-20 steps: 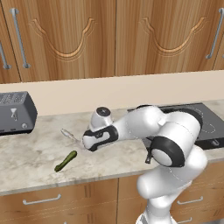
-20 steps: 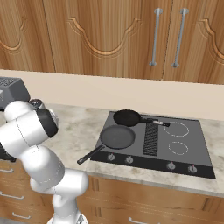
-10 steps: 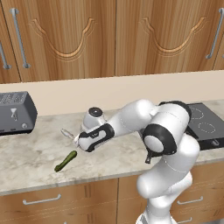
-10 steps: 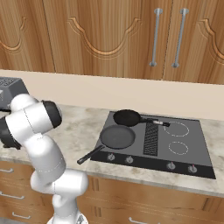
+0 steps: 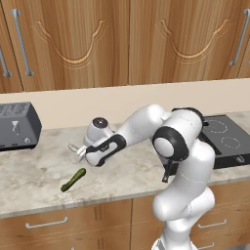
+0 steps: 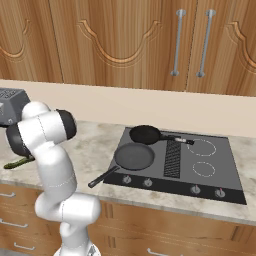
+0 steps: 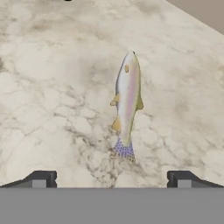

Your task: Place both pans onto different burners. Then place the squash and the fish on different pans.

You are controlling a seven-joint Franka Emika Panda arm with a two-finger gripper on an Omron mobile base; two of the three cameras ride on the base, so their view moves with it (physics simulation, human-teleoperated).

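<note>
Hand view has the fish (image 7: 127, 105) lying on the marble counter (image 7: 52, 87) between the spread, empty fingertips (image 7: 40, 179), arm having swung left toward it past the squash (image 5: 73, 179), pans (image 6: 135, 156) already on burners, so fish pickup looks next.

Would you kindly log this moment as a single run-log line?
pans on burners | gripper open above fish, fish lying on counter | squash on counter, untouched
</note>
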